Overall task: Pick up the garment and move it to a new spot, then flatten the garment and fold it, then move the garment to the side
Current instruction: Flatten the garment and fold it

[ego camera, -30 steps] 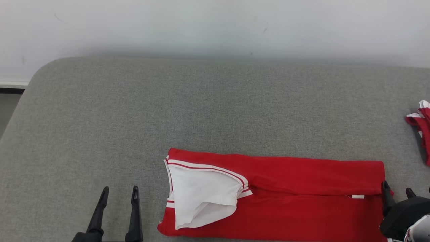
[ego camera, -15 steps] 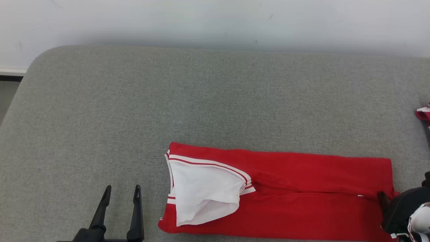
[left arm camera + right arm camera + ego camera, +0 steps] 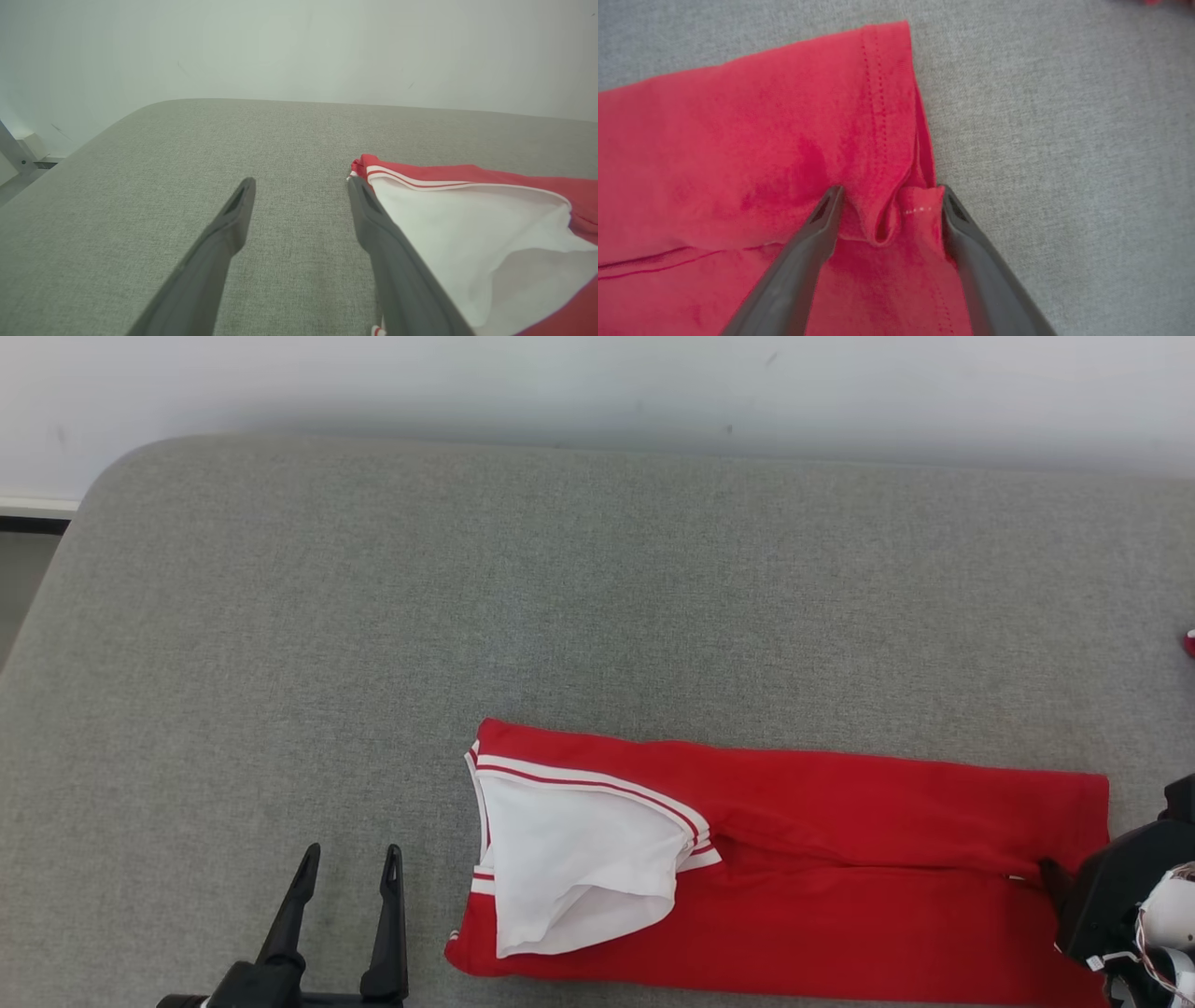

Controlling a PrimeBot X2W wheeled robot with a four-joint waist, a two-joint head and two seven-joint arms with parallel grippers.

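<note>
1. Along the bottom middle of the head view lies the red T-shirt (image 3: pixel 840 859). It's already folded into a long strip on the grey padded table (image 3: pixel 467 616). What looks like a white sleeve (image 3: pixel 579 868) with striped trim flops open at its left end.
2. The left gripper (image 3: pixel 352 854) hangs just left of that sleeve end, fingers spread, nothing in them. In its wrist view one finger sits right beside the striped edge, though I can't tell if it touches. My guess is it's parked there ready to catch that end.
3. The right gripper (image 3: pixel 891 191) is down at the lower right, over the stitched hem (image 3: pixel 878 93). Its fingers are wide apart and straddle a little pucker where the folded layers meet. They aren't clamped on it.
4. Reads to me like the lengthwise fold is done and it's lining up to pinch the hem end for a fold across.
5. One worry: if it grabs only the top layer, the strip could come undone.
</note>
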